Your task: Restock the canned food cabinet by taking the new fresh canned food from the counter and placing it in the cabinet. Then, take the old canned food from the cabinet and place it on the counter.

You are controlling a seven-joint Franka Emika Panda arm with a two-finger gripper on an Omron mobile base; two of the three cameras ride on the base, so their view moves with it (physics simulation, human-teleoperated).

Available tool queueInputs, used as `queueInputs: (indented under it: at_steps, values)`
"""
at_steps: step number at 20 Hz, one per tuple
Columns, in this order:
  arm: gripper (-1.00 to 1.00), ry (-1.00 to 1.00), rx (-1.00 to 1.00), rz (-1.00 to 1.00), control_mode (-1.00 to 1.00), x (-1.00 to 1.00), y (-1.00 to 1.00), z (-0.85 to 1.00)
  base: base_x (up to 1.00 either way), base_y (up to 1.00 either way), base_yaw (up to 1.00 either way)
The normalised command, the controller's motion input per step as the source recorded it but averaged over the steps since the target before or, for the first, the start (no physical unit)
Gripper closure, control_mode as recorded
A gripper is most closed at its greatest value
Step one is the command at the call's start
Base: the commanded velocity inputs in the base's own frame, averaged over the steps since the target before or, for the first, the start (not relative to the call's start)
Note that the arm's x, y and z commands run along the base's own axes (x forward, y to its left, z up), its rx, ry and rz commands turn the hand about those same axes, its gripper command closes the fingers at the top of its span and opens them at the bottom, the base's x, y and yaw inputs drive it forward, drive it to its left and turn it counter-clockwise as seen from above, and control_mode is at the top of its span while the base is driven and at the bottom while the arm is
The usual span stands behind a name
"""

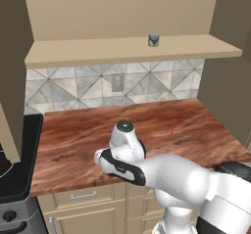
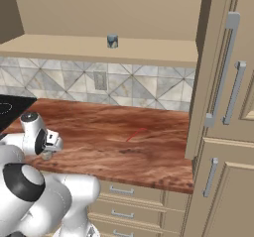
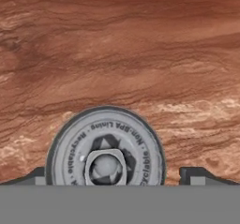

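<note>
Directly below the wide-spread, unclenched gripper, a silver-topped cylindrical tin was seen standing on the reddish-brown wood-grain counter, ungrasped between the fingertips. Far above, a squat blue-grey can was held by the tan cabinet's shelf.

Left base view sits behind the arm's left, looking forward and down over the table toward the cabinet. Right base view does the same from behind-right, same table, same cabinet, tiled wall shared. Hand view looks straight down, very close on the table's wood grain and a can top.
</note>
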Motion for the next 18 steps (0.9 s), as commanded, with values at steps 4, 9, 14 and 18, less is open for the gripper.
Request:
queueInputs:
  at_steps: [4,9,14,18]
  values:
    - [-1.0,-0.06,-0.02,0.0,-1.0,0.01,0.06,-0.26,0.0,0.0,0.0]
    - [-1.0,-0.08,-0.01,0.0,-1.0,0.07,0.03,-0.17,0.0,0.0,0.0]
    - [1.0,0.0,0.0,0.0,-1.0,0.01,0.0,-0.11,0.0,0.0,0.0]
    - [1.0,0.0,0.0,0.0,-1.0,0.0,0.0,0.0,0.0,0.0,0.0]
